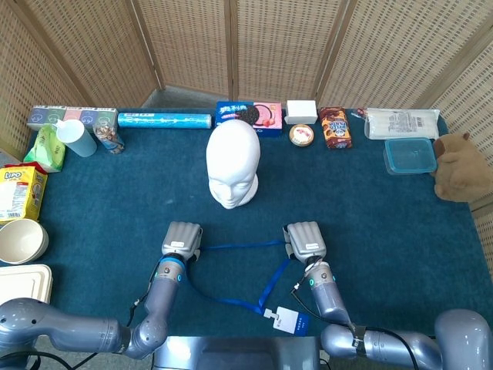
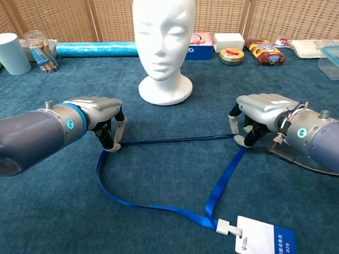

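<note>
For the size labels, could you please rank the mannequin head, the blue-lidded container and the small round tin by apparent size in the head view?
1. mannequin head, clearly the largest.
2. blue-lidded container.
3. small round tin, the smallest.

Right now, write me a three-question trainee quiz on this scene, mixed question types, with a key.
1. True or false: the blue lanyard runs in a nearly straight line between the left hand and the right hand.
2. Where does the white badge lie?
A. on the foam head
B. on the blue cloth, nearer the camera than both hands
C. inside the clear blue-lidded box
3. Fill in: both hands pinch the lanyard with their ____.

Key: 1 true. 2 B. 3 fingers.
</note>
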You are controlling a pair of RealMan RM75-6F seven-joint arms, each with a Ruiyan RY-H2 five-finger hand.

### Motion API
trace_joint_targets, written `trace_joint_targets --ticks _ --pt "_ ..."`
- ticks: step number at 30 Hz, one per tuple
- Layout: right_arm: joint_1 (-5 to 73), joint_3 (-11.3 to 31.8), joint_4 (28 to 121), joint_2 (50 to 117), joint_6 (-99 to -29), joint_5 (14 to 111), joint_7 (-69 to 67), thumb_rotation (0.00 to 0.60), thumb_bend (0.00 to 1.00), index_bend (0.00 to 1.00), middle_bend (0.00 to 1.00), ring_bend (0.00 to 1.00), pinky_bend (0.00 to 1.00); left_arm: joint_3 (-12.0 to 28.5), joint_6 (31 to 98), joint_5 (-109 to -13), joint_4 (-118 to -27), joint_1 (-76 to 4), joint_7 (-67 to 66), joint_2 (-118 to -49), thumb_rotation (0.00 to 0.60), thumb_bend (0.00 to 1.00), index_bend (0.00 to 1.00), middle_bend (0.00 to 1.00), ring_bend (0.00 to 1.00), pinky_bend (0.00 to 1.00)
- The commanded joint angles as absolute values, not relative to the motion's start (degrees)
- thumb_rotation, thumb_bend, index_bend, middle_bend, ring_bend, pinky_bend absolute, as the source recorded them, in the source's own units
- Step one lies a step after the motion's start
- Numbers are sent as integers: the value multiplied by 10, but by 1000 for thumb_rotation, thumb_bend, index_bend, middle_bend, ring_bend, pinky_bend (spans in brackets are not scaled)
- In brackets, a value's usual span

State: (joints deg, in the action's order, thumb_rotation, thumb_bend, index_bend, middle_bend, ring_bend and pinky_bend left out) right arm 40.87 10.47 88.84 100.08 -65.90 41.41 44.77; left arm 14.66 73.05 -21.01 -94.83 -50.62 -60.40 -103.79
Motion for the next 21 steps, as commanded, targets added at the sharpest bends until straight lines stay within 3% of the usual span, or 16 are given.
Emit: trace_joint_targets --ticks 1,10,21 --pt "409 105 889 1000 -659 413 447 592 501 582 1000 1000 1000 147 730 -208 -949 -507 -602 -1037 578 349 600 1000 1000 1000" --pt "411 104 889 999 -656 409 443 590 501 582 1000 1000 1000 144 739 -214 -949 -511 -593 -1034 551 279 601 1000 1000 1000" --pt "412 103 889 998 -657 405 441 595 501 583 1000 1000 1000 141 732 -197 -949 -515 -596 -1028 539 364 601 1000 1000 1000"
